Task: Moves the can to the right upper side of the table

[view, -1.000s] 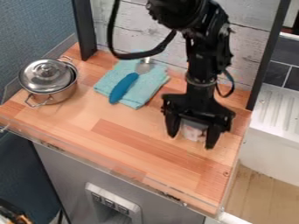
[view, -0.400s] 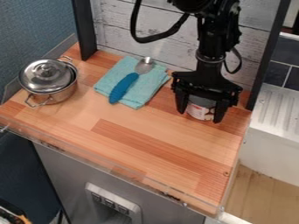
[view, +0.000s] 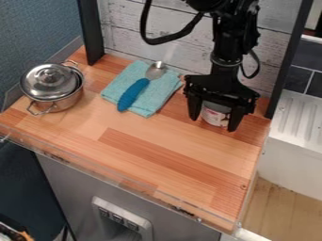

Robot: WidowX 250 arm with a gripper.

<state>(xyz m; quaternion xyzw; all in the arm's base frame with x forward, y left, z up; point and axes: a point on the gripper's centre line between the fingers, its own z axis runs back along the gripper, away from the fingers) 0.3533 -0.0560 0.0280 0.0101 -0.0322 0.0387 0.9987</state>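
The black gripper (view: 213, 124) hangs over the upper right part of the table (view: 157, 146), near its back edge. Between its two fingers is the can (view: 215, 115), upright, with a grey top and a white and red label; the fingers are shut on its sides. Part of the can's top is hidden under the gripper's body. Whether the can's base touches the wood cannot be told.
Left of the gripper, a blue-handled spoon (view: 132, 93) lies on a teal cloth (view: 151, 100). A lidded metal pot (view: 60, 100) stands at the far left. Behind is a white plank wall (view: 141, 28); a black post (view: 290, 61) rises at the back right corner.
Over the last second the gripper and the can have shifted together toward the back and slightly right. Since the middle frame they have moved only a touch, to the left.
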